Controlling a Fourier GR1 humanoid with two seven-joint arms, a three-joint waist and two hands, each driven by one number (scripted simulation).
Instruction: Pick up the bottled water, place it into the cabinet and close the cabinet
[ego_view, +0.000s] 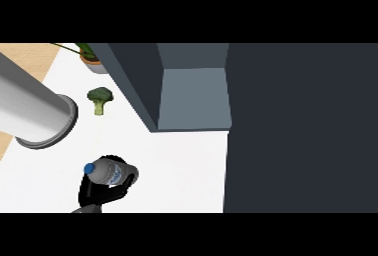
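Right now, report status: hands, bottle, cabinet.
Left hand shut on bottled water, low over counter. Right hand out of view. Cabinet open, bottle not in yet. Broccoli off the path.

left hand | curled round bottled water | cabinet open

Light is even and bright on the white worktop, with no glare. The cabinet, filling the view from twelve round to five o'clock, reads as a flat dark mass, its open compartment a paler grey-blue. The grey cylinder at nine o'clock shades from light to dark across its curve. The broccoli at ten o'clock casts almost no shadow. Edges look soft throughout.
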